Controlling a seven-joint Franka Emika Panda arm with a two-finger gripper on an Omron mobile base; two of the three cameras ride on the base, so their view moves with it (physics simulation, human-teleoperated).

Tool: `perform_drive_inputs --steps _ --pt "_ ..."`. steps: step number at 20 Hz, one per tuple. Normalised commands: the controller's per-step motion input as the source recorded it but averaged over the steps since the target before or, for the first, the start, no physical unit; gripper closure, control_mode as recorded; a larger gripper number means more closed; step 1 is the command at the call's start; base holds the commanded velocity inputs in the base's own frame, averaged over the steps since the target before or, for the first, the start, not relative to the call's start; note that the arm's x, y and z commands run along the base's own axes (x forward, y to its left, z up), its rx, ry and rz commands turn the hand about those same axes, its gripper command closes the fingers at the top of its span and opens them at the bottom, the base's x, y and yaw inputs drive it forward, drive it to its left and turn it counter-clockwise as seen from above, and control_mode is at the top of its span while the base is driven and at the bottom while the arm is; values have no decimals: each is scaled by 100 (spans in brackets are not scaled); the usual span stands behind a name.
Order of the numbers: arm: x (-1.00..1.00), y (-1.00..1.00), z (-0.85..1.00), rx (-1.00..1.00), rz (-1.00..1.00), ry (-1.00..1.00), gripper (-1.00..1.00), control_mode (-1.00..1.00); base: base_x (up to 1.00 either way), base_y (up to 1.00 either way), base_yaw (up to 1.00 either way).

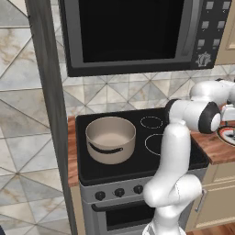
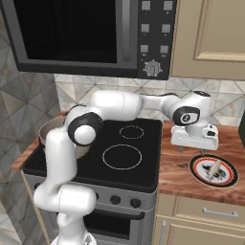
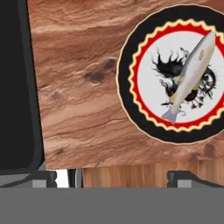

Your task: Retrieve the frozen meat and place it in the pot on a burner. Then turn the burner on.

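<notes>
The beige pot (image 1: 111, 137) stands on the front left of the black glass stove top (image 1: 137, 165), and the burner beneath it is covered. In the right base view my arm hides most of the pot (image 2: 45, 130). The frozen meat (image 2: 214, 167), a pale grey fish-shaped piece, lies on a round plate (image 2: 197, 168) with a black and red rim on the wooden counter right of the stove. My gripper (image 2: 194, 149) hovers open and empty high above the counter, left and a little in front of that plate. From the hand view, the frozen meat (image 3: 190, 72) lies up and right of my gripper (image 3: 116, 177).
A microwave (image 1: 133, 32) hangs low over the stove. Control knobs (image 1: 119, 192) line the stove front. A large white ring (image 2: 122, 157) and a small white ring (image 2: 131, 132) mark the stove's right side. A dark post (image 1: 50, 114) stands left of the counter.
</notes>
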Motion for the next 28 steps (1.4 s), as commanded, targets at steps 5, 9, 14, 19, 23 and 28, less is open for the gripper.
perform_drive_inputs --steps 5,9,14,19,23,28 --pt "15 -42 -8 1 0 13 -100 -100 0 0 0" --pt "1 -34 0 5 0 0 -100 -100 0 0 0" --pt "2 -2 -16 1 0 0 -100 -100 0 0 0" --pt "22 -10 -34 0 0 -3 -100 -100 0 0 0" --pt "29 -26 -47 -7 1 -7 -100 -100 0 0 0" --pt "17 -29 -32 -11 5 -4 -100 -100 0 0 0"
